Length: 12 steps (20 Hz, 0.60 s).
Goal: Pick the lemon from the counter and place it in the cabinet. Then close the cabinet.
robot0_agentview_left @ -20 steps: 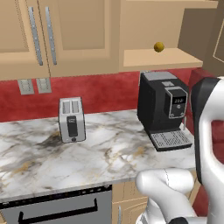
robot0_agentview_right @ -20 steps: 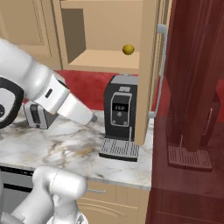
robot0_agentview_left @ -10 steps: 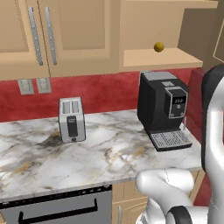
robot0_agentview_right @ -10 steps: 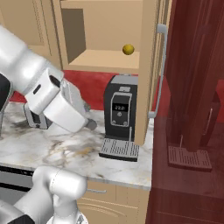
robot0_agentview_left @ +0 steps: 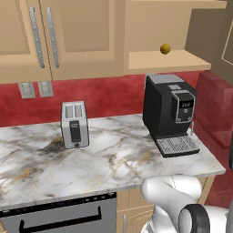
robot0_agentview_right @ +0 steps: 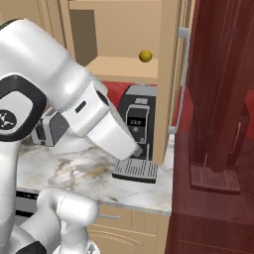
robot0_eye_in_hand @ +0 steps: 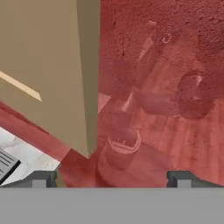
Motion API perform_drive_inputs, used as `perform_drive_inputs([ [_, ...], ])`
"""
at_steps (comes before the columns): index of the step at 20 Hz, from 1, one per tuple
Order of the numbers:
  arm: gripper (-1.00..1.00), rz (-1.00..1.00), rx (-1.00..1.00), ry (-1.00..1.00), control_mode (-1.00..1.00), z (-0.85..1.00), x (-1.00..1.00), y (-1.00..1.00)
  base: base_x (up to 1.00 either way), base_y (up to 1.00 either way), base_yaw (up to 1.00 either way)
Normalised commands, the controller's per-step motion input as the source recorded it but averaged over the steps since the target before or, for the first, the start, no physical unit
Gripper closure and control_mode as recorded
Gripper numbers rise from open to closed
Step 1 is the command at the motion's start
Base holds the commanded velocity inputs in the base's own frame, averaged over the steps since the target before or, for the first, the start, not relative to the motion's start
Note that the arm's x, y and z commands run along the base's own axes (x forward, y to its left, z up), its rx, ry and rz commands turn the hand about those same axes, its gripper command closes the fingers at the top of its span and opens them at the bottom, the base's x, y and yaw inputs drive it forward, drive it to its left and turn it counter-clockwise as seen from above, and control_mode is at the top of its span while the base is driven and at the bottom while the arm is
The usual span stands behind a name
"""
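The lemon (robot0_agentview_left: pixel 165 48) (robot0_agentview_right: pixel 145 56) rests on the inner shelf of the open cabinet (robot0_agentview_left: pixel 169 61) (robot0_agentview_right: pixel 121 69), above the coffee machine. The cabinet door (robot0_agentview_right: pixel 166 74) stands swung out, edge-on in the right base view, with its silver bar handle (robot0_agentview_right: pixel 181 82) facing right. In the hand view my gripper (robot0_eye_in_hand: pixel 111 179) is open, its two dark tips far apart with nothing between them. It looks past the tan door panel (robot0_eye_in_hand: pixel 43 74) and its edge at a glossy red wall. The marble counter (robot0_agentview_left: pixel 104 159) (robot0_agentview_right: pixel 89 171) lies below.
A black coffee machine (robot0_agentview_left: pixel 170 111) (robot0_agentview_right: pixel 136 124) stands under the cabinet, a silver toaster (robot0_agentview_left: pixel 74 124) to its left. A double-door cabinet (robot0_agentview_left: pixel 54 36) hangs at the upper left. A red wall (robot0_agentview_right: pixel 218 99) closes the right side. My forearm (robot0_agentview_right: pixel 94 119) crosses in front of the counter.
My arm has swung right and toward the door, leaving the left base view's right edge and growing larger in the right base view. The lemon stays on the shelf.
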Motion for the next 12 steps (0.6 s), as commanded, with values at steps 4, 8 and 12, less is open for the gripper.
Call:
perform_drive_inputs([
  [4, -1.0, 0.11, 0.0, -0.18, -1.0, -0.65, 0.03, -0.4, 0.0, 0.0, 0.0],
  [8, -1.0, 0.19, 0.0, -0.13, -1.0, -0.44, 0.39, -0.29, 0.0, 0.0, 0.0],
  [12, -1.0, 0.32, 0.01, -0.09, -1.0, -0.15, 0.54, -0.31, 0.0, 0.0, 0.0],
])
